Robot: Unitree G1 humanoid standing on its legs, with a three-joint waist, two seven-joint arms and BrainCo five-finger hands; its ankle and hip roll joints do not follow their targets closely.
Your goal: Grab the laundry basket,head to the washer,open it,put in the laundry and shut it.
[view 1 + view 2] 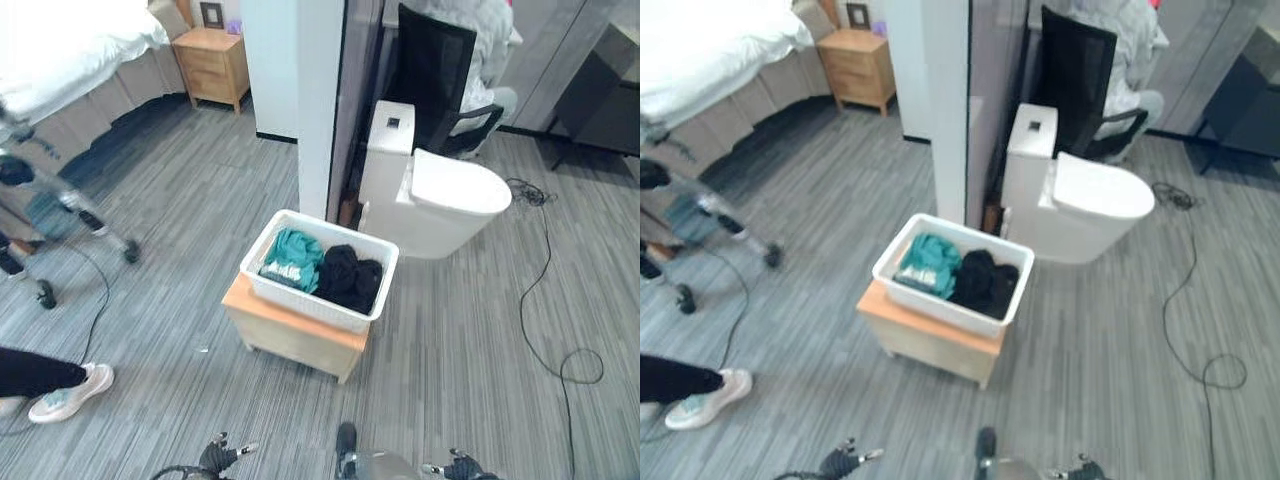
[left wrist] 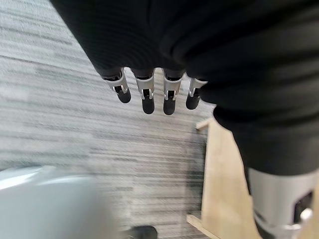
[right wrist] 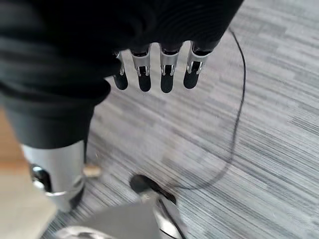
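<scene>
The grey striped floor [image 1: 180, 190] fills the field, with a bed [image 1: 70, 50] at ten o'clock, a wooden nightstand [image 1: 215, 65] at eleven o'clock, a white pillar [image 1: 295, 90] at twelve o'clock, and a white toilet [image 1: 435, 195] with a black chair [image 1: 435, 85] behind it at one o'clock. At centre stands a low wooden table [image 1: 295, 335] carrying the white laundry basket [image 1: 320, 300], which holds a teal garment [image 1: 292, 260] beside a black garment [image 1: 348, 278]. The basket's long axis runs from about ten o'clock to four o'clock, so its short ends face outward toward each arm. A person's shoe [image 1: 72, 392] lies at eight o'clock. The left hand [image 2: 149, 94] and right hand [image 3: 154, 74] hang low with fingers straight and relaxed, holding nothing. The basket lies at one o'clock from the left hand and eleven o'clock from the right, well apart; the left hand seems marginally nearer, since its wrist view catches the table edge, though this is uncertain. The grasp is judged not yet begun.
</scene>
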